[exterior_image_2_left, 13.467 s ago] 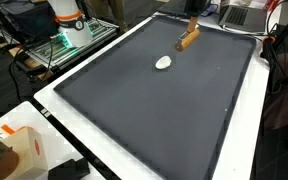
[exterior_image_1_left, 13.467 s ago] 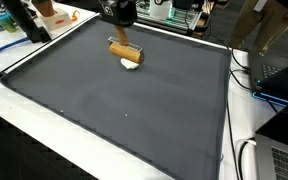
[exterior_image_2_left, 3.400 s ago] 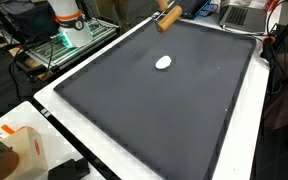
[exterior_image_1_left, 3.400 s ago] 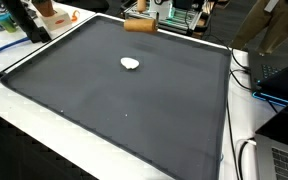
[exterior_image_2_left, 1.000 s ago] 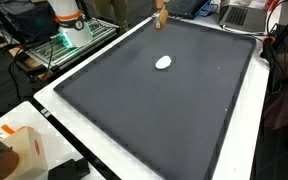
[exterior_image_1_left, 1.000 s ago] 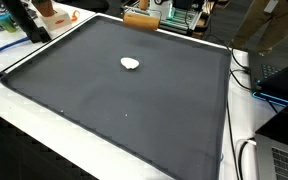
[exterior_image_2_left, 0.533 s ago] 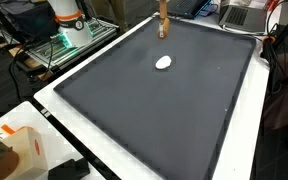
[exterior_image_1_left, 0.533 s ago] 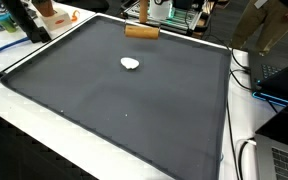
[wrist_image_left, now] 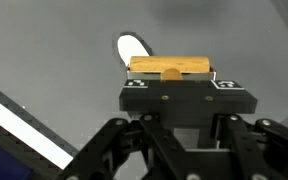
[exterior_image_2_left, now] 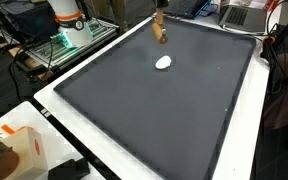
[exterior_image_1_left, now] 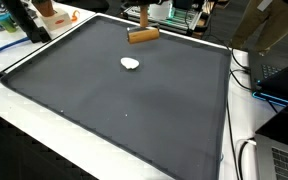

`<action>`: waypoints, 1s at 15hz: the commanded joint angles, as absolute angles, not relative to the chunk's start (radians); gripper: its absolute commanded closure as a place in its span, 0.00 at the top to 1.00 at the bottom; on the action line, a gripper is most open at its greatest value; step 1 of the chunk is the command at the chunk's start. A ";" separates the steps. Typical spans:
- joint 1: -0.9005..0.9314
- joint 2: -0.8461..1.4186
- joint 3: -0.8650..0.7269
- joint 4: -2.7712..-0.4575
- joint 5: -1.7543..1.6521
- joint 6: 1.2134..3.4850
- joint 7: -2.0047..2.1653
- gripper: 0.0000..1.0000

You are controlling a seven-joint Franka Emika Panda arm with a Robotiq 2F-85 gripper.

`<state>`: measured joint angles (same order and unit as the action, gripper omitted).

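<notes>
My gripper is shut on a light wooden tool and holds it well above the far edge of the dark mat. The tool also shows in an exterior view, slightly tilted. A small white object lies on the mat a short way in front of the tool, apart from it; it shows in both exterior views. In the wrist view the tool sits across the gripper body, with the white object beyond it on the mat.
The mat covers a white table. A laptop and cables lie at one side. An orange-and-white box stands at the table's corner. Equipment and a person stand behind the far edge.
The gripper has moved level with the tool toward the far edge of the mat and turned it a good way. The white object has not moved.
</notes>
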<state>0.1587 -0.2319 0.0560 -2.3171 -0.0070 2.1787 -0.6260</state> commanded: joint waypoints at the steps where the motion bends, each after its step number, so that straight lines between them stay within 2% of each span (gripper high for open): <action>1: 0.157 -0.213 0.051 -2.297 -0.005 2.170 -0.653 0.23; 2: 0.153 -0.196 0.050 -2.283 -0.005 2.169 -0.657 0.48; 6: 0.153 -0.189 0.053 -2.283 -0.005 2.169 -0.655 0.48; 7: 0.153 -0.189 0.053 -2.283 -0.005 2.169 -0.655 0.23; 15: 0.134 -0.067 0.051 -2.243 -0.059 2.245 -0.721 0.23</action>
